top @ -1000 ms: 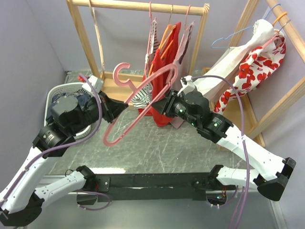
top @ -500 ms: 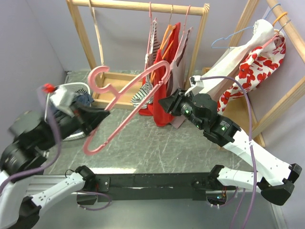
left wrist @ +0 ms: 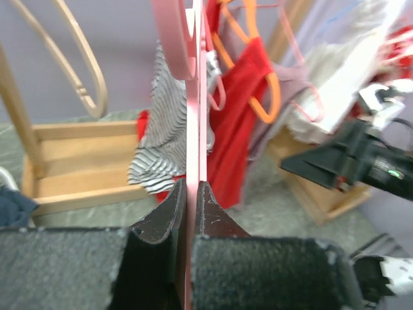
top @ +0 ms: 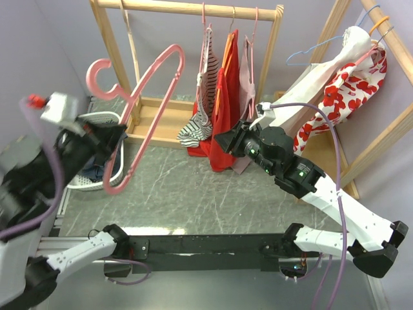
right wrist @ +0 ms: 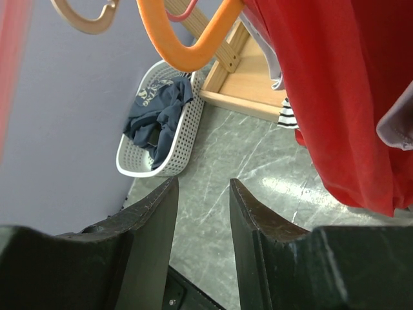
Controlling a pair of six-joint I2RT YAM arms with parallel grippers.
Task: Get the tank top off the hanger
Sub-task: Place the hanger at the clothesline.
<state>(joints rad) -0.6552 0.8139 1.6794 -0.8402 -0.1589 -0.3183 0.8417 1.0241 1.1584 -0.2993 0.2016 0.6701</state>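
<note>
Since half a second ago, the left arm has swung the pink hanger (top: 173, 50) up and to the left, away from the clothes on the rack, while the right arm has hardly shifted. The hanger is bare. The left tool (left wrist: 191, 190) is clamped on its sloping shoulder near the hook, both fingers pressed flat against the plastic, and holds it tilted high above the bench (top: 193, 194). In the top view the hanger crosses the left post of the wooden rack (top: 193, 9).

A white perforated laundry basket (right wrist: 182, 135) sits on the bench just beside the left wall. A crumpled dark blue garment (right wrist: 158, 106) with pale print lies inside it. Whether that is the tank top cannot be told.

The right tool (right wrist: 203, 184) hangs with its jaws apart and nothing between them, just beside the rack's clothes. Those are a striped top (top: 197, 123), a red garment (top: 222, 116) on an orange hanger (right wrist: 187, 45), and a greyish-mauve piece (top: 247, 77). A second rack at the far right carries a white garment (top: 316, 77) and a red-flowered one (top: 348, 90).
</note>
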